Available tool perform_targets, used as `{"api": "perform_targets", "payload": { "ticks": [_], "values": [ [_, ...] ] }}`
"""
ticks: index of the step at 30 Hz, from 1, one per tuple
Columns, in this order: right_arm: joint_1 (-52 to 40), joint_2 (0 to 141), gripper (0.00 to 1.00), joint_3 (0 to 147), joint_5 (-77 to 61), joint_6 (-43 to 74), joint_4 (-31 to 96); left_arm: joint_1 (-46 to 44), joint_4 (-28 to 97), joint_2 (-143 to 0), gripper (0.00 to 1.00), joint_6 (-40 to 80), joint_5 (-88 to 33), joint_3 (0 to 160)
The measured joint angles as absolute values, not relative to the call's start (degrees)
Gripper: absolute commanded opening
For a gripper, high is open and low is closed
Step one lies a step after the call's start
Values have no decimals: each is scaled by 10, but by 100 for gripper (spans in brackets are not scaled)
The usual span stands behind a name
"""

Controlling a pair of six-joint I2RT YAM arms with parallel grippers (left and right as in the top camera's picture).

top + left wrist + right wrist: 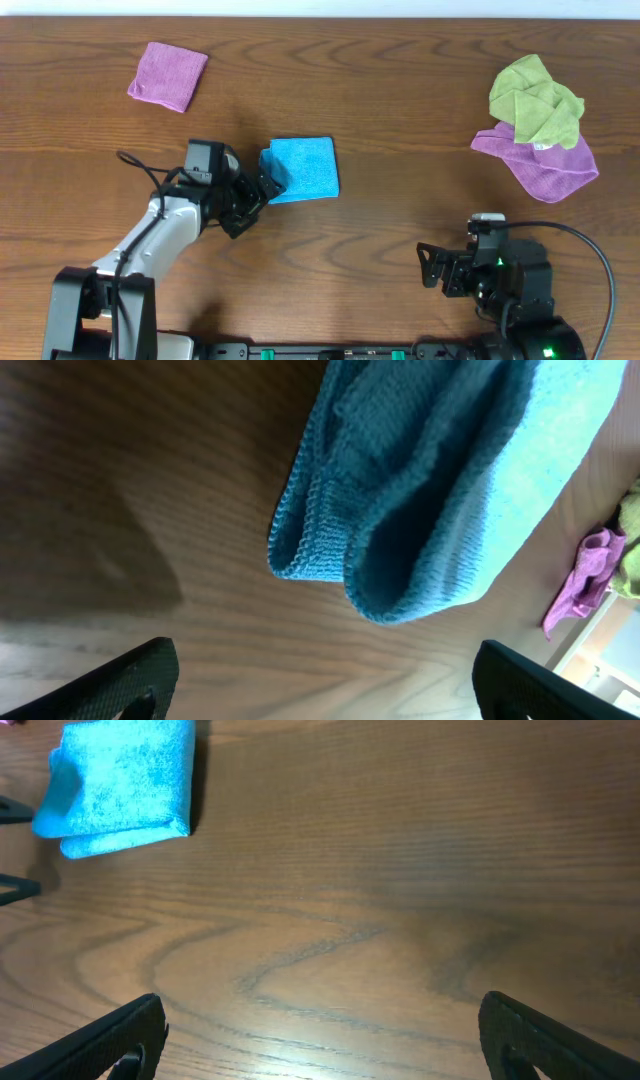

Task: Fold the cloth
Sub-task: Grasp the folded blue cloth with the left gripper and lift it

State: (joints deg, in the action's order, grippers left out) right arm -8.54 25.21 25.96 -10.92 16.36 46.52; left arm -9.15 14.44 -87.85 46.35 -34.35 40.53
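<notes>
The blue cloth (305, 168) lies folded on the desk (400, 100), the left hand (252, 205) spread apart at its edge, so gripping it seems next.

Brown, wood-grained surface (400, 90). Carries near the middle a blue cloth (305, 168), folded flat into a rough square, with rounded, layered folds along its left edge. Holds at the far left a folded purple cloth (168, 75), well apart from the blue. Bears at the far right a rumpled purple cloth (545, 165), spread loosely, with a green cloth (535, 100) crumpled partly on top.
</notes>
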Motion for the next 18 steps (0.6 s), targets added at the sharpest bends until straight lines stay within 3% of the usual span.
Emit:
{"api": "perform_targets", "payload": {
  "ticks": [4, 6, 14, 18],
  "values": [
    [-85, 252, 99, 260, -109, 164, 465, -104, 74, -879, 100, 496, -342, 374],
    [-85, 252, 99, 260, -109, 164, 465, -109, 48, -878, 94, 515, -336, 362],
    [-85, 252, 99, 260, -109, 164, 465, -127, -36, -900, 89, 558, -311, 351],
    [-85, 252, 99, 260, -109, 164, 465, -135, -91, -929, 78, 575, -315, 354]
  ]
}}
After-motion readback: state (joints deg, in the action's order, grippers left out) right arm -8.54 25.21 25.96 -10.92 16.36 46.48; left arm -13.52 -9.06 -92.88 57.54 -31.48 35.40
